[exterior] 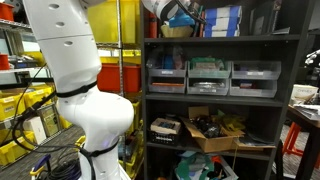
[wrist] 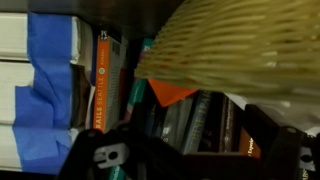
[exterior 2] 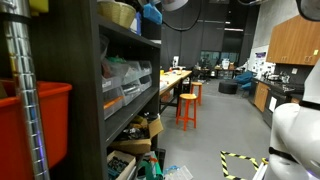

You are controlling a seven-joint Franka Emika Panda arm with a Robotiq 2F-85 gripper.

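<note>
My gripper [exterior: 172,10] is up at the top shelf of a dark shelving unit [exterior: 296,60], right over a woven straw basket [exterior: 178,30]. In the wrist view the basket [wrist: 235,45] fills the upper right, tilted in the picture. Behind it stands a row of upright books [wrist: 105,80], with blue tape on white boxes to the left and an orange piece [wrist: 168,92] under the basket's edge. The gripper's dark fingers [wrist: 195,152] sit wide apart at the bottom of the wrist view with nothing between them. In an exterior view a blue thing [exterior 2: 150,14] shows next to the basket [exterior 2: 118,12].
Grey bins [exterior: 210,78] fill the middle shelf and an open cardboard box [exterior: 212,132] sits lower down. Yellow crates [exterior: 20,105] stand behind my white arm [exterior: 70,70]. A red bin [exterior 2: 35,120] is close to the camera, and an orange stool [exterior 2: 186,108] stands by long tables.
</note>
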